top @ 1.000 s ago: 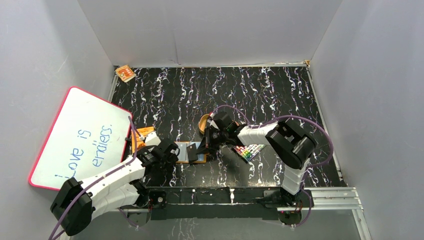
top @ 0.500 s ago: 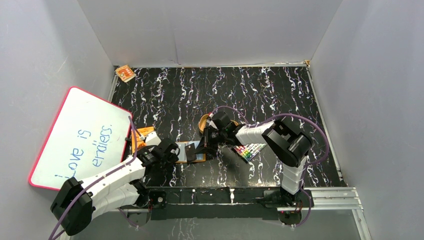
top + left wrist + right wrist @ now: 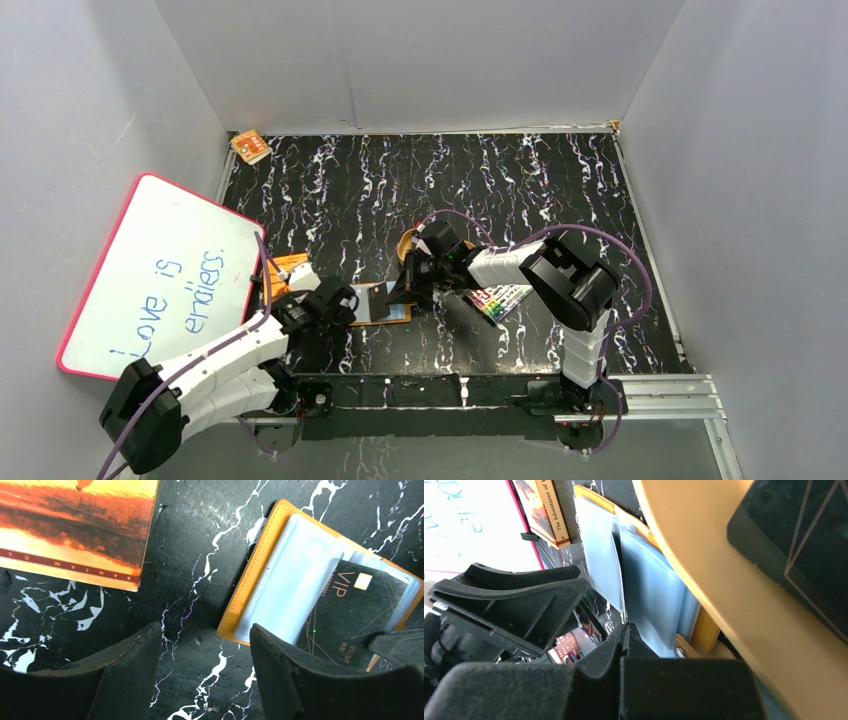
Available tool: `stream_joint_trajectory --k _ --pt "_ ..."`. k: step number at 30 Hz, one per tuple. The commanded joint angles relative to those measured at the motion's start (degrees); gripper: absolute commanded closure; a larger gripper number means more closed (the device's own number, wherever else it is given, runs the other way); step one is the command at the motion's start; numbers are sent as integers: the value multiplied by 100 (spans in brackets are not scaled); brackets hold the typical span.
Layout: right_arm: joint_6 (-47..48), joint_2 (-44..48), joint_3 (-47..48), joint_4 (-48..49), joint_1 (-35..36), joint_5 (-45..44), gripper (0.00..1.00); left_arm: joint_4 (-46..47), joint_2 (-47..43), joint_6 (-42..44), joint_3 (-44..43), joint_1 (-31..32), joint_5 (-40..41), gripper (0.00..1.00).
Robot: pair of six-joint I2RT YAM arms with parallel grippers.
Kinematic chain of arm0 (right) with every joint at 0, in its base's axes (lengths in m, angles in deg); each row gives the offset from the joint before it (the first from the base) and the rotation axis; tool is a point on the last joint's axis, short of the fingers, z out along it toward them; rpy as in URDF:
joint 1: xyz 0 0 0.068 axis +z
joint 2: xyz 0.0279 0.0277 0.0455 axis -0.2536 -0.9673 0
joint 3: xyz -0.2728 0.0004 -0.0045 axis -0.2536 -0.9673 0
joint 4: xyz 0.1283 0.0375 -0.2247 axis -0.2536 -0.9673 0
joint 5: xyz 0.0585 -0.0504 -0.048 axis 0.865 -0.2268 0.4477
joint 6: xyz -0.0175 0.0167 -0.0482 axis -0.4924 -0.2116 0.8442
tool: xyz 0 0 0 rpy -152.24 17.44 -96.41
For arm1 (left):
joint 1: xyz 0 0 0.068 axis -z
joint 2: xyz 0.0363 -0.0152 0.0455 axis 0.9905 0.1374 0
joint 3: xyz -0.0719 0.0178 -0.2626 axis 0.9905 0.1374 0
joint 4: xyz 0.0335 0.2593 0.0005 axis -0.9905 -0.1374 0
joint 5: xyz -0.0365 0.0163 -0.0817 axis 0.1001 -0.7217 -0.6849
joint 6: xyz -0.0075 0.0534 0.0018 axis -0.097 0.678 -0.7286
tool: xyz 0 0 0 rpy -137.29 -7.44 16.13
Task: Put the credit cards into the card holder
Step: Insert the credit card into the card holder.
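- The black marbled table (image 3: pixel 560 190) carries everything. There is one of it, and the work sits at its near edge, within reach of both arms.
- One whiteboard (image 3: pixel 150 270) leans against the left wall, well apart from the job.
- One paperback book (image 3: pixel 70 525) lies flat near the holder's left side. It plays no part in the task.
- One pack of markers (image 3: pixel 503 299) lies under the right forearm, likewise unused.
- One tan tray (image 3: pixel 724 610) stands just beyond the holder and appears to serve as the cards' supply.
- The left hand (image 3: pixel 205 630) hovers low beside the holder's left edge with its fingers apart and nothing between them. It is probably placed to steady the holder against a push.
- The right hand (image 3: pixel 623 635) has its fingers together, and in the left wrist view it appears pinched on the corner of a card.
- One orange card holder (image 3: pixel 280 595) lies open on the table, its light-blue sleeves up so a card can slide in.
- There are two credit cards. The VIP card (image 3: pixel 350 612) is held slanted over the open holder with its top edge not inside a sleeve. The second black card (image 3: pixel 804 540) waits in the tray.
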Motion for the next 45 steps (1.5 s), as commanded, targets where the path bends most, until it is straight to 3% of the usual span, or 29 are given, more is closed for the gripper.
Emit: stream_joint_trajectory --k 1,17,22,26,45 --pt "26 19 99 -41 -7 -77 100 -463 -149 -19 -411 7 548 37" --pt "100 20 15 -59 -8 -83 100 -423 641 21 -563 -669 446 49" --pt "101 3 32 -50 -9 -82 100 23 810 392 -427 -919 -22 61" --pt "86 -24 55 -50 2 -115 100 321 990 551 -348 -932 -342 69" --pt "-118 -117 289 -154 147 -673 100 764 975 581 79 -936 -897 81"
